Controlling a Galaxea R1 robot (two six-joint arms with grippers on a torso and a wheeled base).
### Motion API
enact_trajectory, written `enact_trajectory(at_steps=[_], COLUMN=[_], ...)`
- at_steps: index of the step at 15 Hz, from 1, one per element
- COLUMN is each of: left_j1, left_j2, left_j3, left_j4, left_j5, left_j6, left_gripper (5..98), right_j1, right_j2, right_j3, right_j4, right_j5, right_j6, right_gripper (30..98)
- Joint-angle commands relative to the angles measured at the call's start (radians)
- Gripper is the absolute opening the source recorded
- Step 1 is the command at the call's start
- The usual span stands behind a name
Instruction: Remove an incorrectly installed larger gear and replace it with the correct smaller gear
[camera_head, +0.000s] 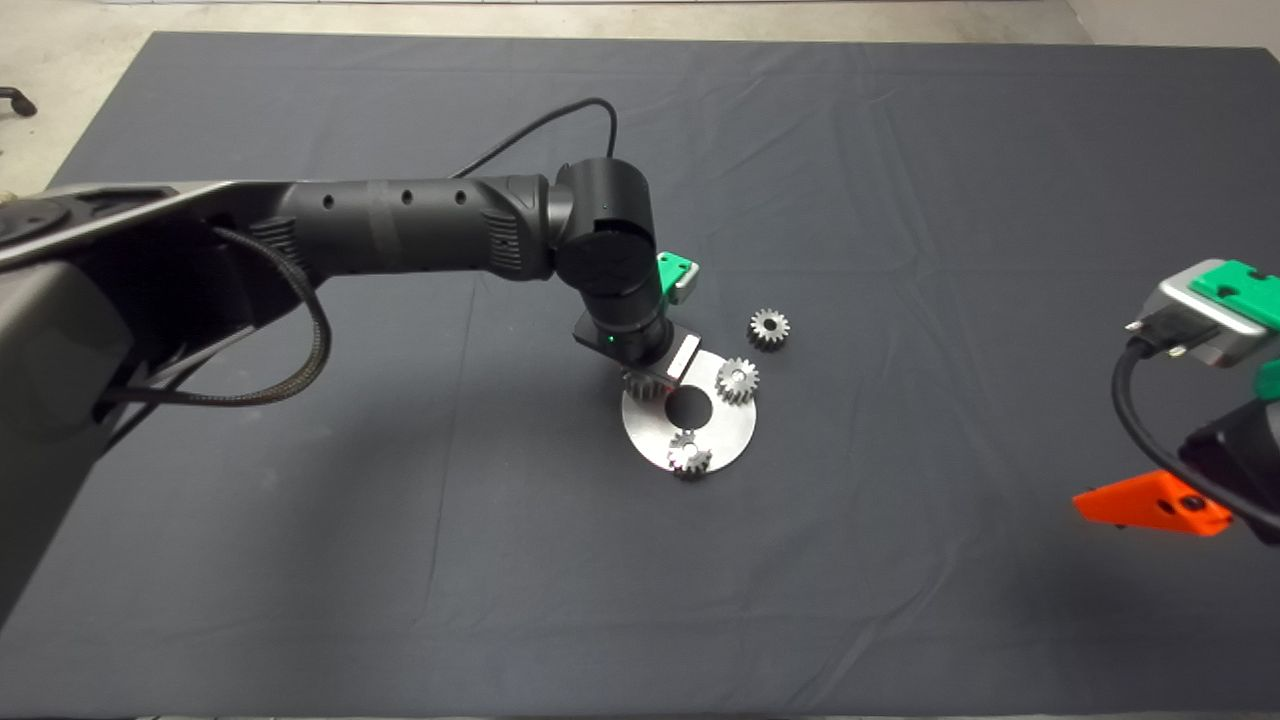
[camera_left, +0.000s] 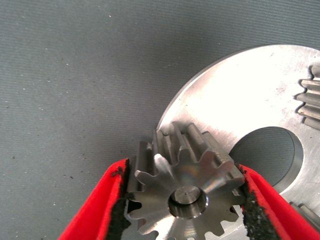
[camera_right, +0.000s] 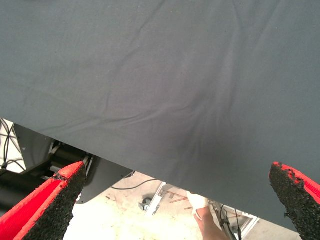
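Head view: the left gripper (camera_head: 648, 378) is positioned over the far-left edge of a round metal plate (camera_head: 730, 432) at mid-mat (camera_head: 400, 560). Two small gears (camera_head: 737, 380) (camera_head: 689, 456) are seated on the plate; a third (camera_head: 769, 328) lies just beyond it. The right gripper (camera_head: 1160, 503) is parked at the right edge.

Left wrist view: the larger gear (camera_left: 187, 192) is pinched between the red fingers (camera_left: 100, 210), over the plate rim.

Right wrist view: fingers (camera_right: 47, 205) are spread wide above the mat edge; floor and a person's leg (camera_right: 207, 222) are seen beyond.
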Motion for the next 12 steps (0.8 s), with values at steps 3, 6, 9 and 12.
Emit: enact_trajectory(at_steps=[3,6,9,12], left_j1=[-0.021,-0.021,-0.022,-0.022], left_j2=[0.002,0.003,0.006,0.006], left_j3=[-0.006,-0.005,-0.006,-0.003], left_j4=[0.008,0.007,0.006,0.005], left_j5=[0.009,0.009,0.011,0.012], left_j6=[-0.001,0.005,0.005,0.005], left_gripper=[48.9,47.8,46.7,43.8], right_j1=[0.013,0.014,0.013,0.015], right_j2=[0.000,0.000,-0.002,-0.001], right_j3=[0.002,0.002,0.002,0.002], right_j4=[0.022,0.022,0.023,0.022], right_j5=[-0.003,-0.002,-0.003,-0.002], right_j6=[0.007,0.007,0.007,0.007], right_gripper=[96.8,96.8,96.8,96.8])
